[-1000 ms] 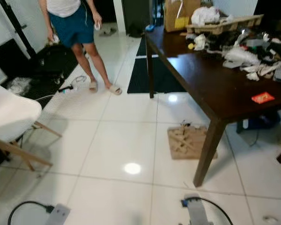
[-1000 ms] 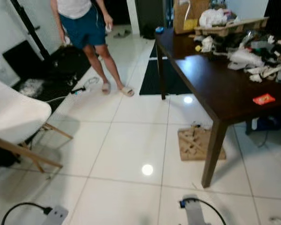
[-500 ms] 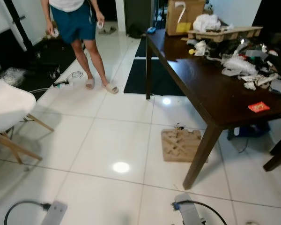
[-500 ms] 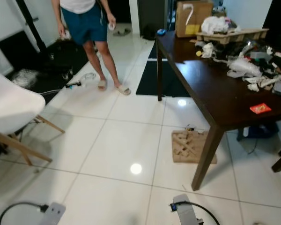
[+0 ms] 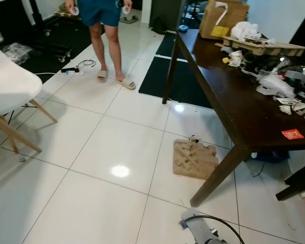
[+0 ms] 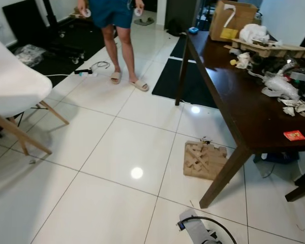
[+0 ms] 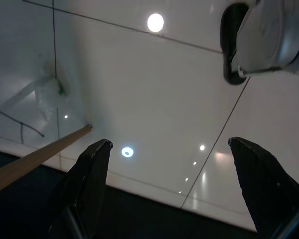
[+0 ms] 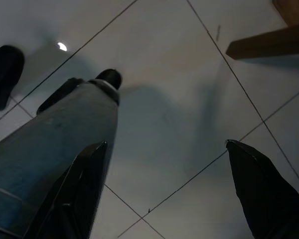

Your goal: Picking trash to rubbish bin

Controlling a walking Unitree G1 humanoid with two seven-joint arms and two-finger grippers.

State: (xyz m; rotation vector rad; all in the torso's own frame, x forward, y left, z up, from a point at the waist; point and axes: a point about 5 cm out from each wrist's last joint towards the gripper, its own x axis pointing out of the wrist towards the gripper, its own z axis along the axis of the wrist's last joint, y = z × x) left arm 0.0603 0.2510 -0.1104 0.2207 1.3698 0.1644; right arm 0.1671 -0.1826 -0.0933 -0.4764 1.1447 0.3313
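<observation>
— What do our head views tell us?

— The whole picture has shifted since a second ago, so we have turned and moved; the things have not. The dark surface (image 5: 229,101) now runs along our right, littered with crumpled wrappers (image 5: 274,84) and a red packet (image 5: 293,134). A cardboard piece (image 5: 195,159) lies on the floor by the near leg of the surface. A person (image 6: 112,10) stands well off at the far end, beside the white chair (image 5: 7,91) side of the room. We see no bin yet.

— And the left wrist view?

— The left tool (image 7: 174,184) hangs over bare tiles, fingers spread wide, nothing between them.

— The right wrist?

— The right tool (image 8: 169,191) is likewise spread and carrying nothing, above the floor near a wooden leg (image 8: 269,42).

— So where does that leave us?

— Still approaching, we judge. Nothing is picked up; the trash lies on the surface and floor ahead.
</observation>
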